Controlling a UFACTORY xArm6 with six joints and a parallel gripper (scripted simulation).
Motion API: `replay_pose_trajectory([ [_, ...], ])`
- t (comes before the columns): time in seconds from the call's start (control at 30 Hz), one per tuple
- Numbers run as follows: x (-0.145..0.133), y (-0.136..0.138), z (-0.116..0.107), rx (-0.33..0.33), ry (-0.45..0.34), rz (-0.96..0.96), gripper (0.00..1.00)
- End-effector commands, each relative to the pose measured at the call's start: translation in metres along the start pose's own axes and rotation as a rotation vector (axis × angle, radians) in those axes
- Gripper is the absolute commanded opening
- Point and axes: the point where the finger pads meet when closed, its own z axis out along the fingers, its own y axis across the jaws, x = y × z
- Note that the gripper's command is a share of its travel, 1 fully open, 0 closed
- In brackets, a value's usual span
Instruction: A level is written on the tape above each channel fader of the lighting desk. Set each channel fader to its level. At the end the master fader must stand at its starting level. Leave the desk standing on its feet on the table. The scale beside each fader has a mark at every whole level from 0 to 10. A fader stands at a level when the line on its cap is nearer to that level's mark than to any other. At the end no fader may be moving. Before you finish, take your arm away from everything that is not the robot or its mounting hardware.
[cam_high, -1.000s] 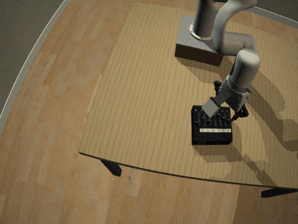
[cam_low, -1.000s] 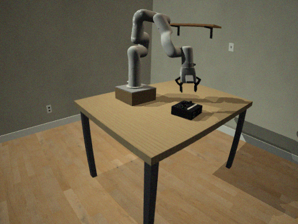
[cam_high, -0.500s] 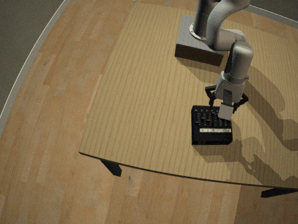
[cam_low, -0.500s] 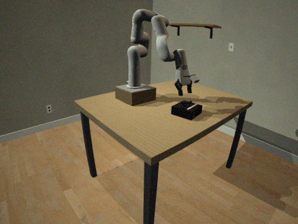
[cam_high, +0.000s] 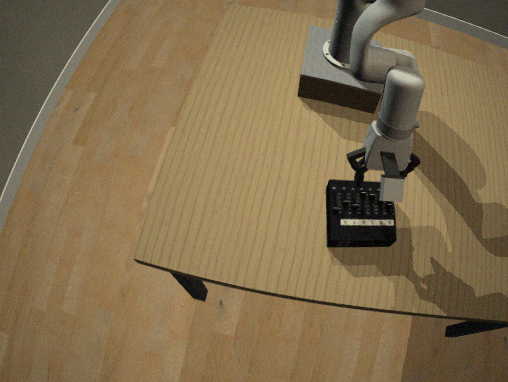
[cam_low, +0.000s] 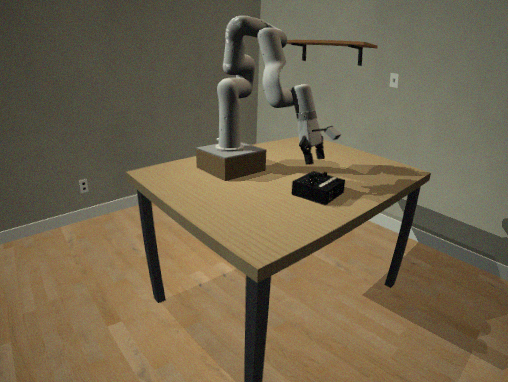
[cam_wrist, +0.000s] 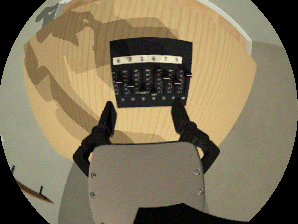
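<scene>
i see the gripper (cam_low: 313, 155) spread wide w/ nothing in it, hanging above the lighting desk (cam_high: 361, 220) on the side nearest the arm's base block (cam_high: 336, 75). desk sits flat on the table (cam_high: 240, 175), toward its right edge, apart from the base. white tape strip (cam_wrist: 147, 60) runs across the desk's far side; fader caps (cam_wrist: 148, 82) too small to read levels.

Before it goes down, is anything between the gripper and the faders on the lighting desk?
Nothing visible. The open, empty gripper hangs above the lighting desk with only air between them, and the wrist view shows the faders uncovered between the fingers.
</scene>
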Motion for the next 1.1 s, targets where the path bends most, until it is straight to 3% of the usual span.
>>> replay_pose_trajectory([
  [0.0,0.0017,0.0,-0.0007,0.042,-0.005,-0.003,1.0],
  [1.07,0.0017,0.0,-0.0007,0.042,-0.005,-0.003,1.0],
])
